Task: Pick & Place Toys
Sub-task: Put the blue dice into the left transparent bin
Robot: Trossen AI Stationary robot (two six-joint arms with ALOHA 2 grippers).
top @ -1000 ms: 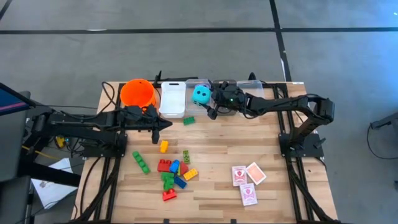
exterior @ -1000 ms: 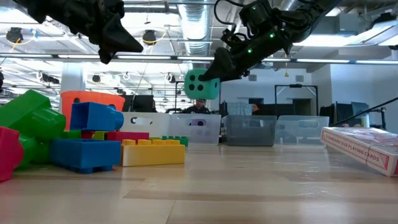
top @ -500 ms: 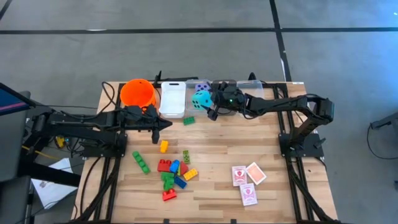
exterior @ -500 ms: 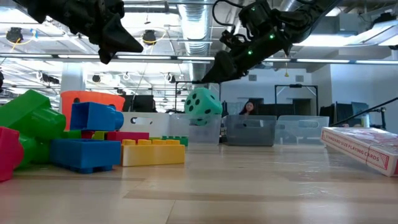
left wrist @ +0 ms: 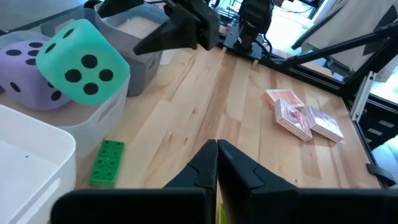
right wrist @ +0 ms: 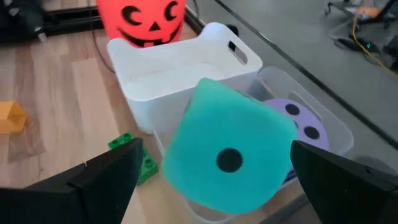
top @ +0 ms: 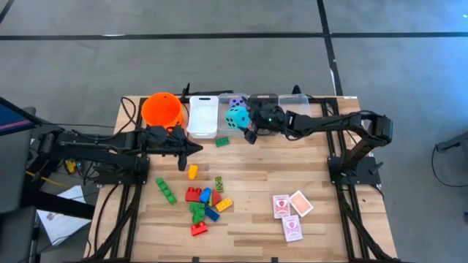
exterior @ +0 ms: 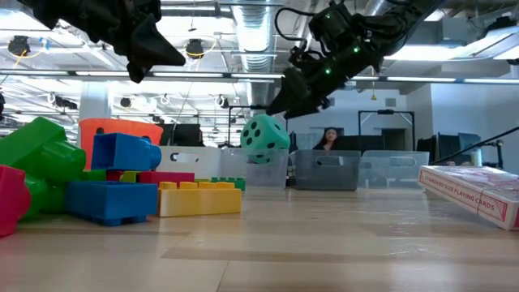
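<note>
Right end effector [top: 251, 134] gapes empty above the wooden table [top: 322, 183]; a person [exterior: 329, 139] sits beyond.

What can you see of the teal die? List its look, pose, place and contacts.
The teal die is a soft-looking cube with rounded corners and black dots. It sits tilted on one edge in the clear bin, propped on the bin's rim beside the purple die. The right end effector is open, just off it and not touching.
</note>
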